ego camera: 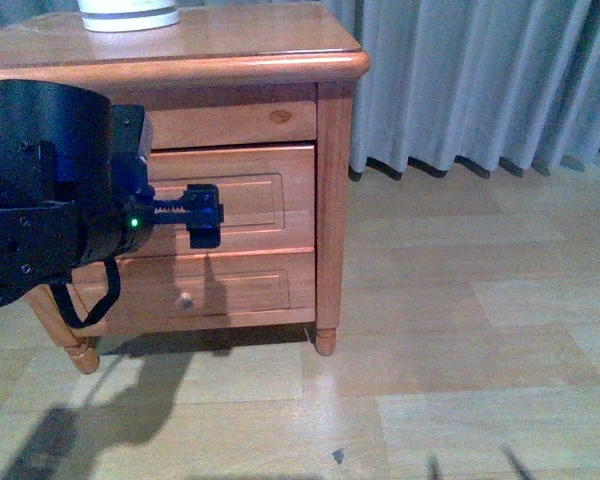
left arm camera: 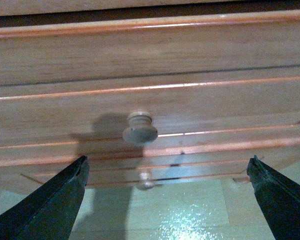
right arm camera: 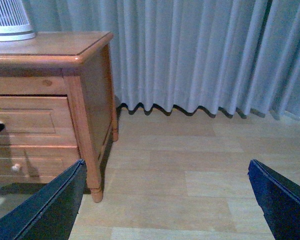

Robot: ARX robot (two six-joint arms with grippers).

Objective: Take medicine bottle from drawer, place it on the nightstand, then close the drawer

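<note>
The left tool (ego camera: 202, 215) is being held level in front of the drawer (ego camera: 250, 195), the upper one of the nightstand (ego camera: 335, 200). Its fingers (left arm camera: 60, 200) are being held spread wide, with the round knob (left arm camera: 140, 127) lying ahead between them and untouched. The drawer front is being shown about flush with the frame. The right tool (right arm camera: 166, 165) is likewise being held open, over the wooden floor (right arm camera: 190, 140) beside the nightstand. A white ribbed appliance (ego camera: 130, 15) is being carried on the tabletop (ego camera: 240, 40).
</note>
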